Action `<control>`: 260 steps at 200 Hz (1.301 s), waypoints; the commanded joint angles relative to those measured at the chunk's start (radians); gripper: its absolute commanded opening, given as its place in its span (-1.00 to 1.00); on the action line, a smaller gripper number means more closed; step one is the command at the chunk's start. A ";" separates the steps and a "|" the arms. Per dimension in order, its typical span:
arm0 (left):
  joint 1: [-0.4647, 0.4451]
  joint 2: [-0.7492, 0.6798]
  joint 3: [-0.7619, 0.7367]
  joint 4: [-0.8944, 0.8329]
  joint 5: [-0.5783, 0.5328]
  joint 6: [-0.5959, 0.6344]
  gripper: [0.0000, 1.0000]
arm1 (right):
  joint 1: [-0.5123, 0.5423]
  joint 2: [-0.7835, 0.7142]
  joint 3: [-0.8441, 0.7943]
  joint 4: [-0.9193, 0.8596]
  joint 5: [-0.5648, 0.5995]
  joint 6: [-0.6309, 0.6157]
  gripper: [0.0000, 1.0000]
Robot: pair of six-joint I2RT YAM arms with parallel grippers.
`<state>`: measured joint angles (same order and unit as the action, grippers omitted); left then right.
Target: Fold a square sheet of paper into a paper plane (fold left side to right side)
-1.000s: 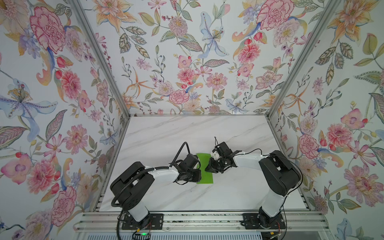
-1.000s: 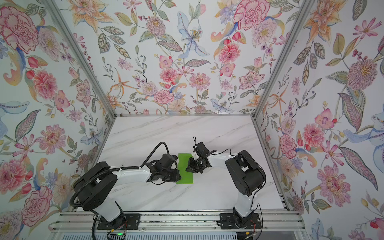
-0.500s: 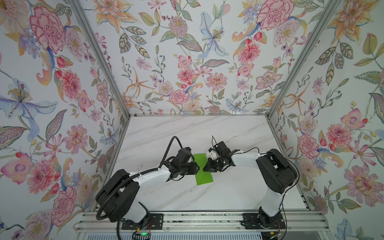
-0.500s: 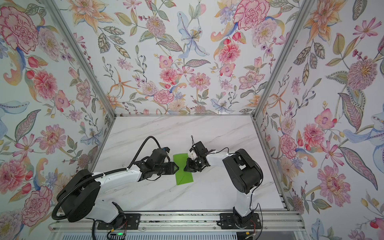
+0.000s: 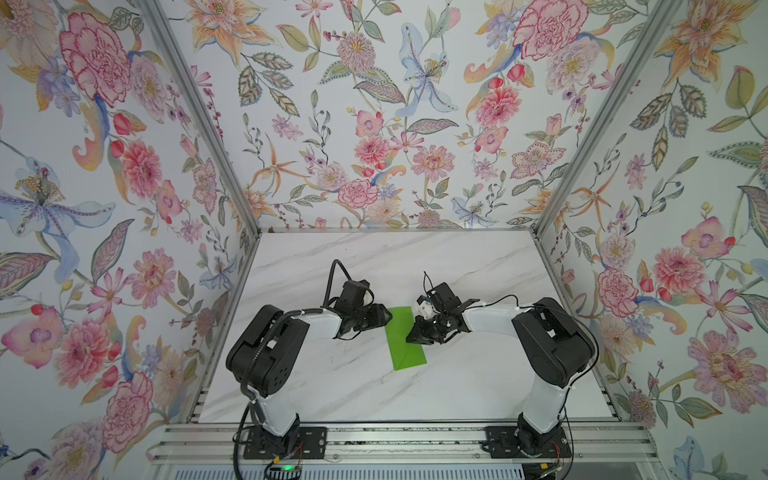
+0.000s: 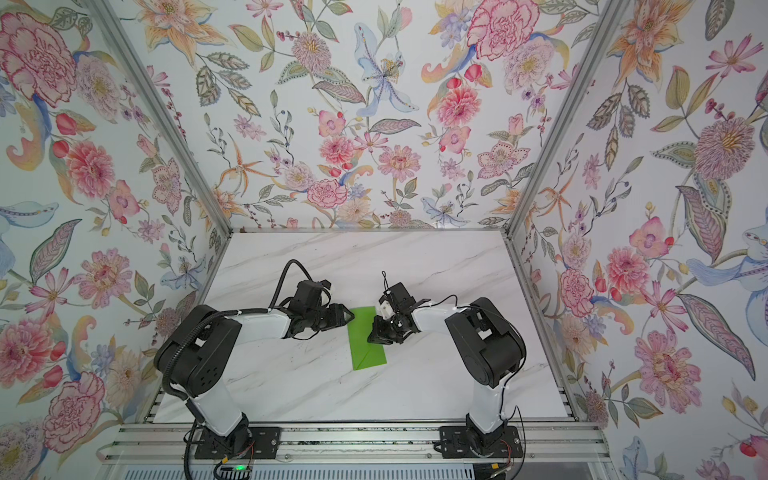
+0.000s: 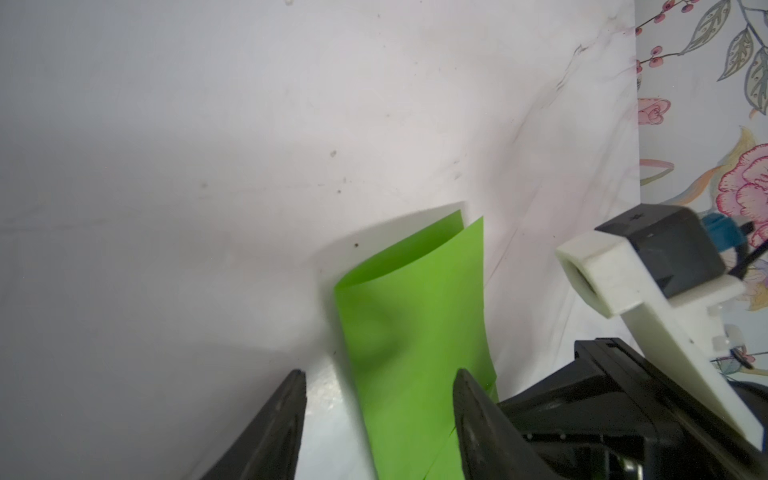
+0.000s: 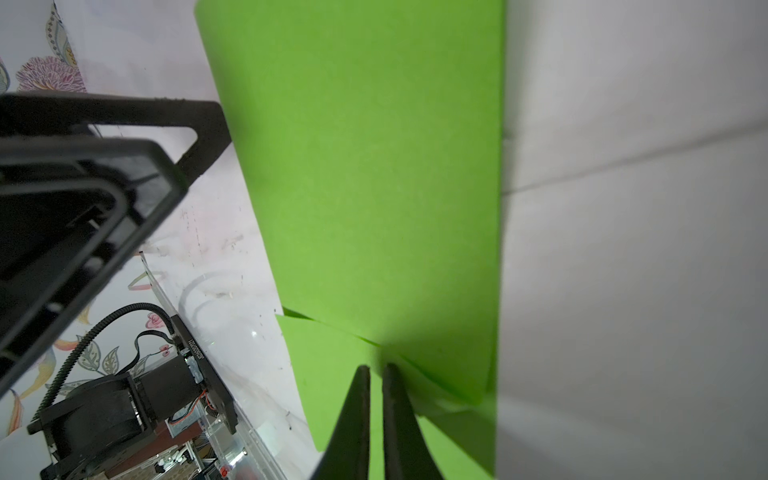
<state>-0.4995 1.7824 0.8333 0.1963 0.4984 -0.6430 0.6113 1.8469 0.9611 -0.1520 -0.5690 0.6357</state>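
White links [image 5: 316, 322], black joints [image 5: 266, 353], looping cables [image 5: 332, 274]; black left pincer [image 7: 379, 374] and right pincer [image 8: 376, 368].

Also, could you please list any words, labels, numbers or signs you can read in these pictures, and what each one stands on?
"+" (what looks like a small raised cross): on the black block in the left wrist view.
White serial-style print on the black strip in the right wrist view: too small and tilted to read.
Green paper: unmarked.
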 commanded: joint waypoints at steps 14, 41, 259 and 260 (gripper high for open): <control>0.004 0.035 -0.019 0.090 0.146 -0.001 0.16 | 0.013 0.025 -0.037 -0.056 0.052 0.015 -0.78; -0.004 0.025 -0.079 0.120 0.204 -0.014 0.09 | 0.013 0.023 -0.044 -0.040 0.049 0.030 -0.79; -0.122 -0.189 -0.157 -0.073 0.037 0.052 -0.86 | 0.012 -0.040 -0.099 0.010 0.079 0.069 -0.78; -0.123 -0.190 -0.156 -0.079 0.036 0.054 -0.87 | 0.012 -0.043 -0.098 0.009 0.080 0.070 -0.78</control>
<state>-0.6231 1.6531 0.6373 0.2005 0.5865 -0.6361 0.6144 1.8366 0.9096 -0.0578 -0.5861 0.6895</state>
